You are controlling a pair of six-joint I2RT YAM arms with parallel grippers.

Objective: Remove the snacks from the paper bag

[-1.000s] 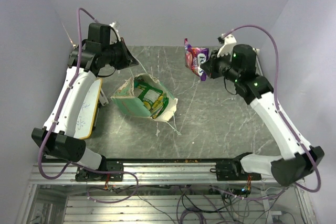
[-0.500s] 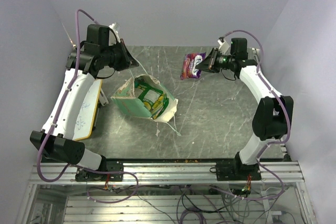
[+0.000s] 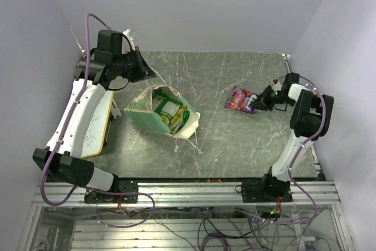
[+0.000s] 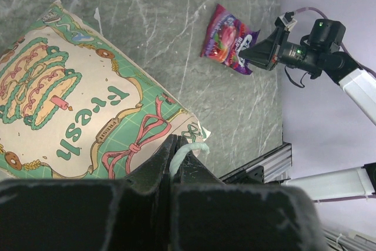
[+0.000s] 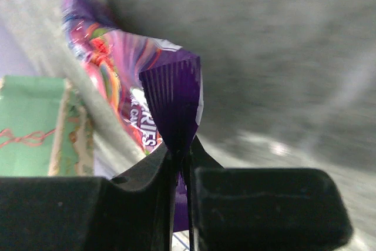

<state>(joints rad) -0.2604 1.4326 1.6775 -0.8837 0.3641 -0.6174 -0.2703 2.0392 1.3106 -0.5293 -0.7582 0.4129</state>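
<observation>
Purple packet [image 3: 241, 99], pinched by your right gripper [image 3: 258, 103], hangs low over the table [image 3: 235, 145] well right of the paper bag [image 3: 141, 114], whose string [image 4: 189, 147] your left gripper [image 3: 148, 70] clamps; a hard tug could tear it.

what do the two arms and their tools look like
The left arm and right arm have white link shells with black joints and bases. A thin purple cable loops along each. The left tool and right tool are black, with tapered fingers.
</observation>
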